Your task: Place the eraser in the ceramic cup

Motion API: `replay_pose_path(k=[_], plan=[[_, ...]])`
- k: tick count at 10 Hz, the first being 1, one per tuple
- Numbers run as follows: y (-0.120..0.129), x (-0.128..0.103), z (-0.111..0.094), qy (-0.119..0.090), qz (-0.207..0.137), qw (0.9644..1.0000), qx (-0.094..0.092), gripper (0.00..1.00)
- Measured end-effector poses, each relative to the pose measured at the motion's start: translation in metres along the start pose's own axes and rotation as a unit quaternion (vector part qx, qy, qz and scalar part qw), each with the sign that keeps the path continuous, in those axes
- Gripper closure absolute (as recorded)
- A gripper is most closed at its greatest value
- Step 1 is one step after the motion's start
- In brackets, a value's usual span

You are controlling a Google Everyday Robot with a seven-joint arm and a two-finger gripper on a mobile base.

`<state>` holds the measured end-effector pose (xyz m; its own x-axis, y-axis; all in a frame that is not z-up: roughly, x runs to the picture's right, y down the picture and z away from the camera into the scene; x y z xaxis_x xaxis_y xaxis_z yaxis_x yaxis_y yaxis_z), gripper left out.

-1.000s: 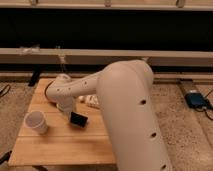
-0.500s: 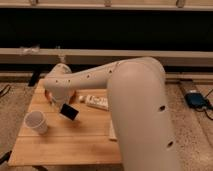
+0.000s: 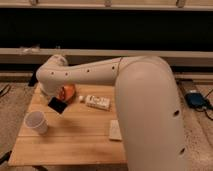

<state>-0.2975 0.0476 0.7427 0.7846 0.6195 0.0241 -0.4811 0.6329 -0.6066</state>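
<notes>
The eraser [image 3: 58,105], a flat black block, hangs tilted above the wooden table, just up and to the right of the ceramic cup. My gripper [image 3: 53,99] sits at the end of the big white arm that reaches in from the right, and it is shut on the eraser's upper edge. The arm's wrist hides most of the gripper. The ceramic cup [image 3: 36,122] is plain white and stands upright near the table's left edge, its mouth showing nothing inside.
An orange-brown dish [image 3: 68,92] lies behind the eraser, partly covered by the arm. A small white printed bottle [image 3: 97,102] lies mid-table and a pale cream block [image 3: 115,130] nearer the front. The wooden table [image 3: 75,145] stands on a speckled floor; a blue object [image 3: 196,99] lies at right.
The arm has swung left and carried the eraser up off the table's middle toward the cup. The cup and the other items have stayed put.
</notes>
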Motion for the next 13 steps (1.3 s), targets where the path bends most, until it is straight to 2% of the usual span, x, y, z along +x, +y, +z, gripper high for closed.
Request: replay_pose_path(k=[3,8,13], plan=[[0.021,-0.033,-0.012,-0.036,-0.032,0.9987,-0.015,1.00],[0.065,-0.061,0.003,-0.043,-0.075,0.9955,-0.039,1.00],[0.093,-0.078,0.005,-0.058,-0.094,0.9924,-0.056,1.00]])
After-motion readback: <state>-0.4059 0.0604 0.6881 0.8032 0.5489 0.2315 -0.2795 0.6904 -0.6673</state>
